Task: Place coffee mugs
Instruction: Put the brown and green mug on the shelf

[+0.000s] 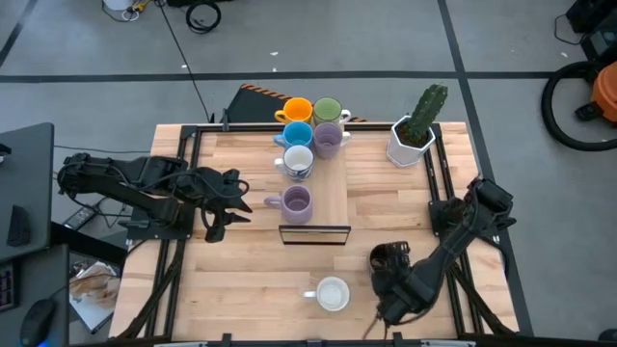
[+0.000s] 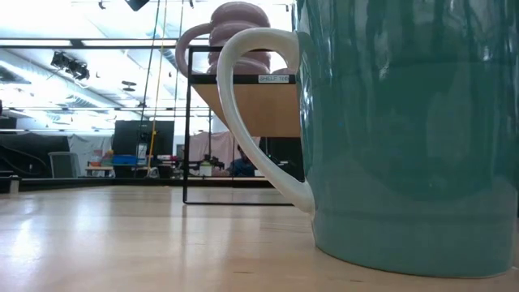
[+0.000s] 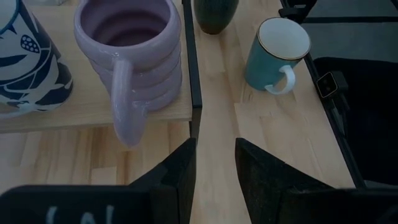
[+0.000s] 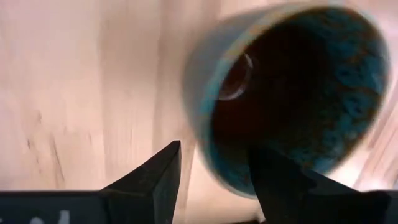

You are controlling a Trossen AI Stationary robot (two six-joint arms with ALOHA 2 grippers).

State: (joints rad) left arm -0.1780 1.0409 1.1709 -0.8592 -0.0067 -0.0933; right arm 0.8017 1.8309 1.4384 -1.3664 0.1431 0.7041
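1. Near the table's front edge, the right gripper [image 4: 211, 165] hovers directly above a dark mug [image 4: 292, 93], fingers apart straddling its rim.
2. Farther left, the left gripper [image 3: 214, 168], fingers apart, faces the purple ridged mug [image 3: 134, 53] on the shelf [image 3: 93, 112].

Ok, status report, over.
Left gripper open, short of purple mug. Right gripper open, astride dark mug rim. Teal mug stands close by.

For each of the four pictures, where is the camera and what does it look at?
High: above, facing down; both arms, left gripper, right gripper.
Low: table height, behind the teal mug.
Left wrist: over its fingers, sees the ribbed purple mug, which the low view shares.
Right wrist: its gripper at the dark mug.
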